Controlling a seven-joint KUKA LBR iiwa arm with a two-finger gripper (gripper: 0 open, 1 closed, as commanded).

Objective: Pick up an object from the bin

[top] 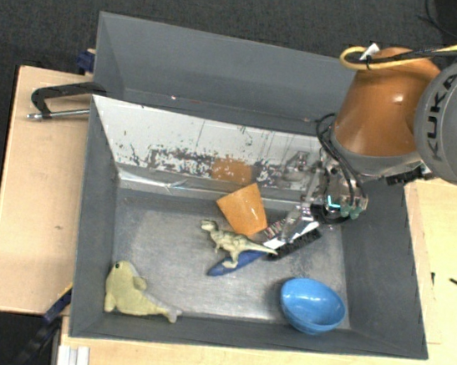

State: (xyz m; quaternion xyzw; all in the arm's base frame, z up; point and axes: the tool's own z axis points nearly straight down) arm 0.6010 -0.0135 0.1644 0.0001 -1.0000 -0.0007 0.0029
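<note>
**Pincer low at mid-right of the bin, beside the toy dinosaur: grip state unclear**

The grey bin (pixel 96 226) holds a few loose things, some bunched and overlapping. My pincer (pixel 286 240) is down near the floor, right of centre. I cannot tell whether it is released or clenched, and I see nothing clearly held in it.

- **Blue bowl (pixel 311 305):** front right, apart from me. It looks like hard, smooth plastic, probably light but slippery, so the rim is the only real hold.
- **Orange cup (pixel 244 209):** tipped over against the back wall, just left of my pincer. It looks thin-walled and light, and would probably roll or squash if pinched across the body. The lip is the better hold.
- **Pale green plush animal (pixel 132 295):** front-left corner, far from me. It looks soft and easy to squeeze.
- **Toy dinosaur (pixel 229 238):** mid-floor and near my tip, so my guess is that this is the one to pick. It looks small, stiff and light, with thin legs and tail, so I would pinch across the torso.
- **Blue strip (pixel 230 264):** lies partly under the dinosaur, flat on the floor. It would be hard to get under and may come up with the dinosaur.
</note>
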